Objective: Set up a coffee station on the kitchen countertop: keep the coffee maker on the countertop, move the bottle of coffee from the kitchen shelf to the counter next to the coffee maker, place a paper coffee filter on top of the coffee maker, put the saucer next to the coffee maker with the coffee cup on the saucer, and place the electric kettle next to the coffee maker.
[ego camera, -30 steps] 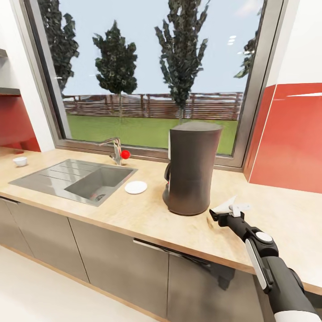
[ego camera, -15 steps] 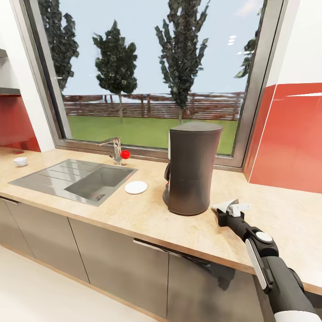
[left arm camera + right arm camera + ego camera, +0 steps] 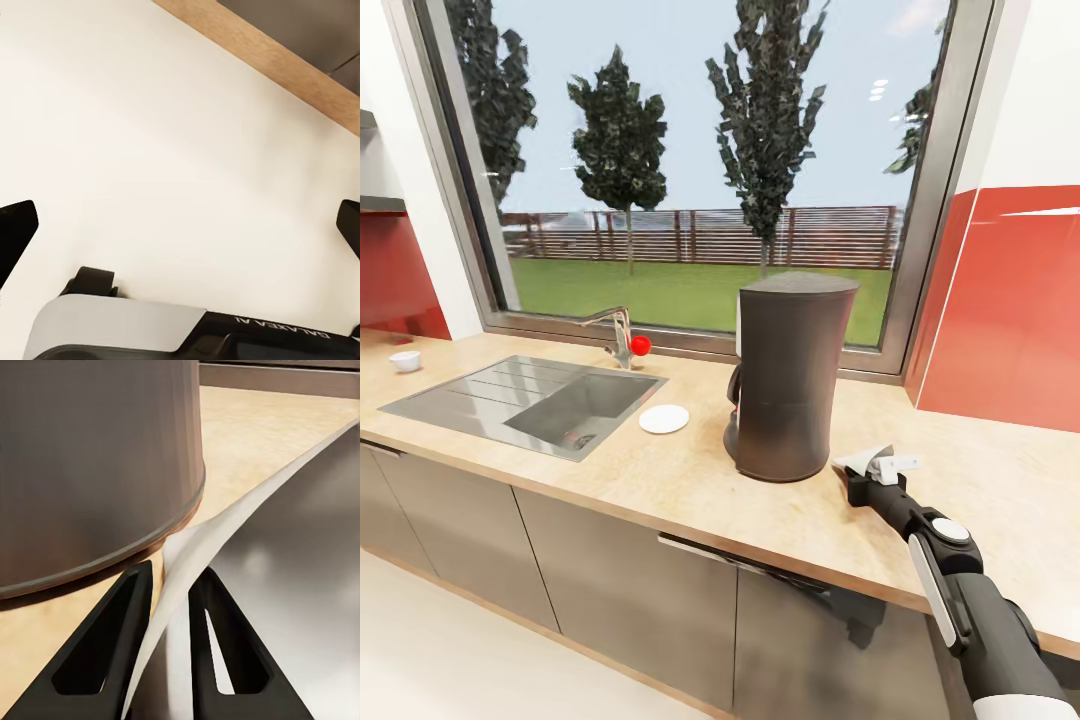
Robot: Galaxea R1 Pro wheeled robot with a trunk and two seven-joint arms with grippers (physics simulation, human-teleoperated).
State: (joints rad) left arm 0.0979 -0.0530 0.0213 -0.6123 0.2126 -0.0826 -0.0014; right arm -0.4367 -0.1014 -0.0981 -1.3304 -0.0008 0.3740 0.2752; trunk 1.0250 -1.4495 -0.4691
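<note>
While the tall dark grey coffee maker (image 3: pixel 792 378) stands on the long light beige wood-grain countertop (image 3: pixel 690 470) in front of the big window, most of the job looks like it is not done yet. The right gripper (image 3: pixel 872 470), low over the counter just beside the coffee maker's bottom, has its two black fingers (image 3: pixel 105 649) closed tight on a thin white paper coffee filter (image 3: pixel 225 536), so the filter is in its hold and not yet on top of the machine. I think lifting it up to the flat top comes next. A small flat round white saucer (image 3: pixel 663 419) lies on the counter between the steel sink (image 3: pixel 525 400) and the coffee maker, quite near the machine, with no cup on it. A small white coffee cup (image 3: pixel 405 361) sits far off at the other end of the counter, well apart from the saucer. The left gripper (image 3: pixel 180 225) is wide open with nothing in it, pointing down at a pale floor (image 3: pixel 150 135)
</note>
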